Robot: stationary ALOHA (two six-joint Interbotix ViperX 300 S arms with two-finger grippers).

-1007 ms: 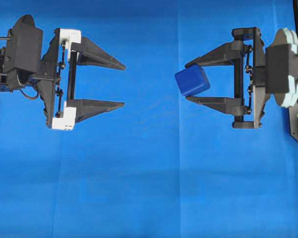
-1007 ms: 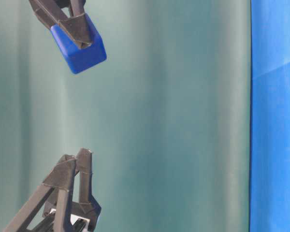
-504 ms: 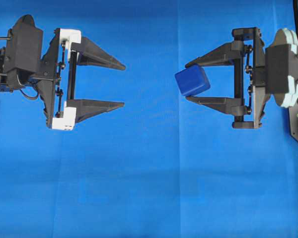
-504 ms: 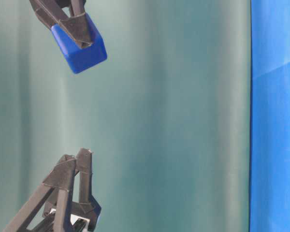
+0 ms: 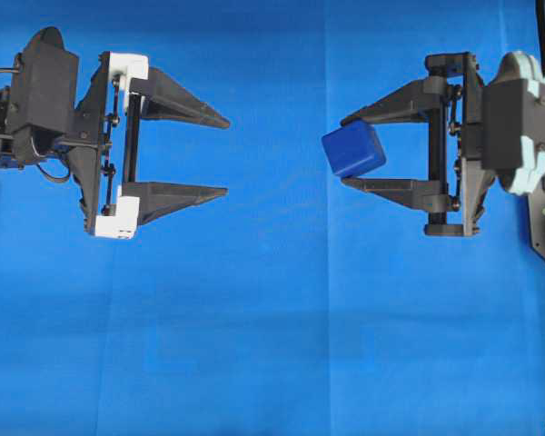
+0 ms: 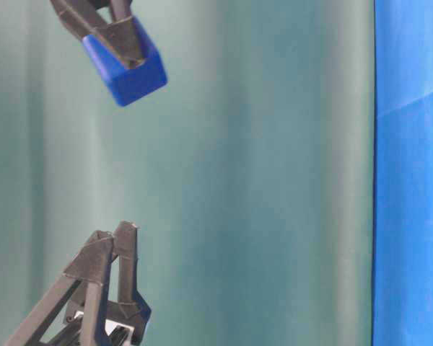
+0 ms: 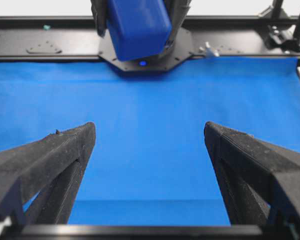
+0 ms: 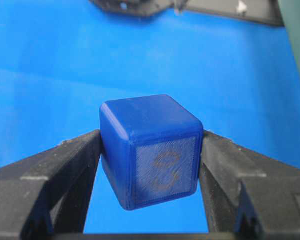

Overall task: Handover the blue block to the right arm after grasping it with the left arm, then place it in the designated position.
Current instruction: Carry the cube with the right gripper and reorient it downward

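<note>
Blue block (image 5: 353, 150) held aloft in the right hand (image 5: 352, 151).
Its two black fingers pinch the cube at their tips, above the blue cloth (image 5: 272, 327). The left hand (image 5: 225, 156), with white brackets, is spread wide and empty, facing it, well apart.

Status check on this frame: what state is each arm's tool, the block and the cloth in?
Left tool: open, empty, apart from the block.
Right tool: shut on the blue block, held off the cloth.
Blue block: gripped at the fingertips, tilted, airborne.
Blue cloth: flat, with faint fold creases.
</note>
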